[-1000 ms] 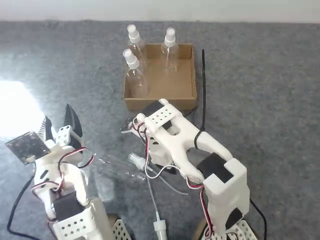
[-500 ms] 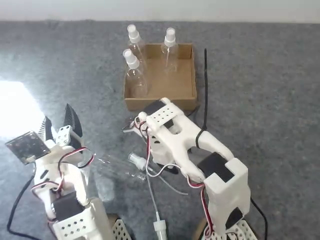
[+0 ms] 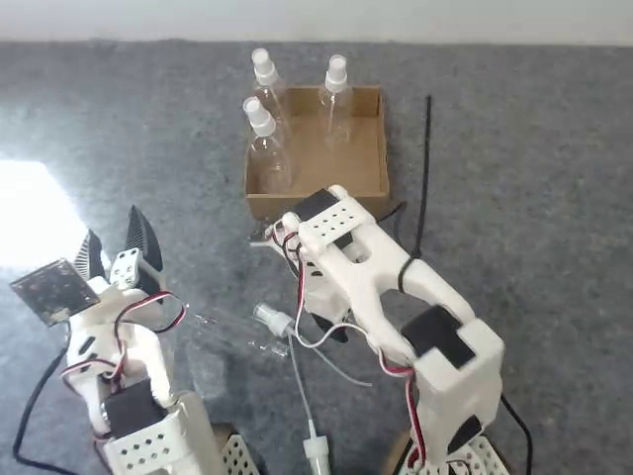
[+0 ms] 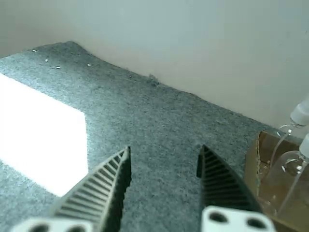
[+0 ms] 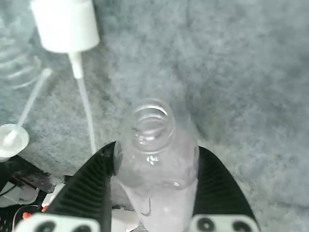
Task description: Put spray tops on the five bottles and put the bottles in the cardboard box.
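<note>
Right wrist view: right gripper [image 5: 154, 153] clamped on clear smooth plastic bottle [image 5: 155, 145], round neck open, uncapped, above grey felt mat [image 5: 241, 72] | white spray top [image 5: 65, 24], thin dip tube, lies near | left gripper [image 4: 164, 157]: ribbed black fingers spread, nothing held | high view: right arm bent low before cardboard box [image 3: 331, 166], three capped bottles [image 3: 267, 143] upright inside

A clear bottle [image 5: 155, 164], its neck open and uncapped, is pinched between the jaws of the right gripper [image 5: 155, 149]. One loose white spray top [image 5: 65, 24] with a thin tube lies just past the jaws, beside a second bottle [image 3: 223, 329] lying on its side. Another spray top [image 3: 315, 450] lies farther off. Beyond the jaws, three capped bottles [image 3: 265, 139] stand upright in the cardboard box [image 3: 382, 148].
</note>
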You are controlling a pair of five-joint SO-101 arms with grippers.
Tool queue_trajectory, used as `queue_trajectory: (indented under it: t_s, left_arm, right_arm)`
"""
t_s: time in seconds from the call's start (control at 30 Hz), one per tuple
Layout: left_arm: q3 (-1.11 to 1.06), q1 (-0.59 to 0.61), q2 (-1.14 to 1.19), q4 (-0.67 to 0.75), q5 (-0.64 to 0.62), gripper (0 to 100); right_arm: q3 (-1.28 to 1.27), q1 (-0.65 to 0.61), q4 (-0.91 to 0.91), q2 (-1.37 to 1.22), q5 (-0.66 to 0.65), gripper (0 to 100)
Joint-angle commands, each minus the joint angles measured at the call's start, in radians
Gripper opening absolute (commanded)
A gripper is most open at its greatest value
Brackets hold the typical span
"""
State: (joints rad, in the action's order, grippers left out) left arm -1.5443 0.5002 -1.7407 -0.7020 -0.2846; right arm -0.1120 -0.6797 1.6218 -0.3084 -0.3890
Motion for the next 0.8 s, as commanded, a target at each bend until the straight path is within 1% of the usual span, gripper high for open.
queue_trajectory:
  t_s: [0.0, 0.1, 0.3, 0.5, 0.77]
  left_arm:
    - [0.012, 0.003, -0.009, 0.026, -0.005, 21]
    - [0.012, 0.003, -0.009, 0.026, -0.005, 21]
    - [0.012, 0.003, -0.009, 0.025, -0.005, 21]
    - [0.012, 0.003, -0.009, 0.025, -0.005, 21]
    - [0.01, 0.002, -0.009, 0.023, -0.005, 21]
  right_arm:
    - [0.048, 0.008, 0.059, 0.188, 0.035, 7.4]
    - [0.048, 0.007, 0.061, 0.252, 0.066, 7.2]
    - [0.048, 0.004, 0.062, 0.381, 0.083, 7.0]
    - [0.046, -0.088, 0.064, 0.538, 0.244, 7.0]
    - [-0.025, -0.077, 0.058, 0.693, 0.341, 7.0]
